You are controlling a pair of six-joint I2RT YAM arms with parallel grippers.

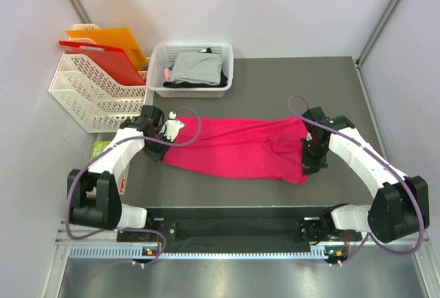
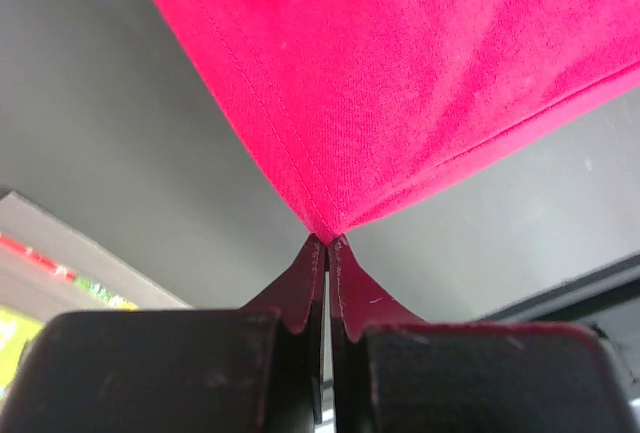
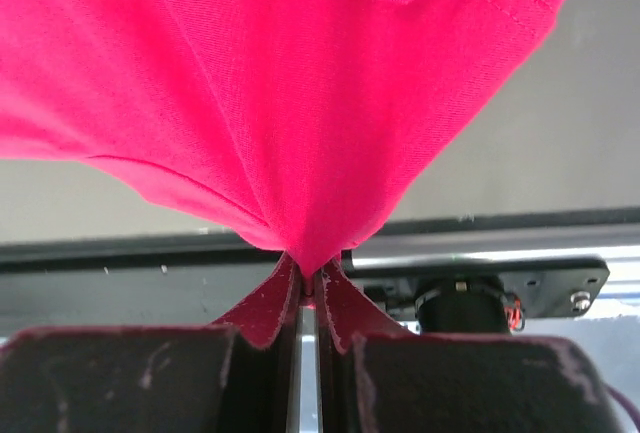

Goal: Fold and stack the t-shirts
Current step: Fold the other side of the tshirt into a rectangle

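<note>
Checking in from the top cam: the pink shirt (image 1: 237, 148) is laid out sideways across the middle of the grey table (image 1: 275, 84), kinda bunched and wrinkled toward its right end. Left gripper (image 2: 327, 242) is clenched on a hemmed corner of it. In the left wrist cam the two fingers are pressed together with just the tip of the cloth pinched between them, and the fabric fans out from there over the table. Right gripper (image 3: 308, 276) is the same story at the other end, clamped on a gathered bunch of pink cloth that spreads away from the tips. So both claws are grasping the one shirt, one at each end, with the arms splayed out left and right. The pinched corners are held up off the table. At the back of the table there's a white basket (image 1: 159, 71) with the grey shirt (image 1: 196, 67) folded inside and the black shirt (image 1: 180, 83) peeking out under it. Left of the basket sits a white file rack (image 1: 89, 98) holding an orange folder (image 1: 117, 40) and a red folder (image 1: 103, 57), well apart from the pink shirt
</note>
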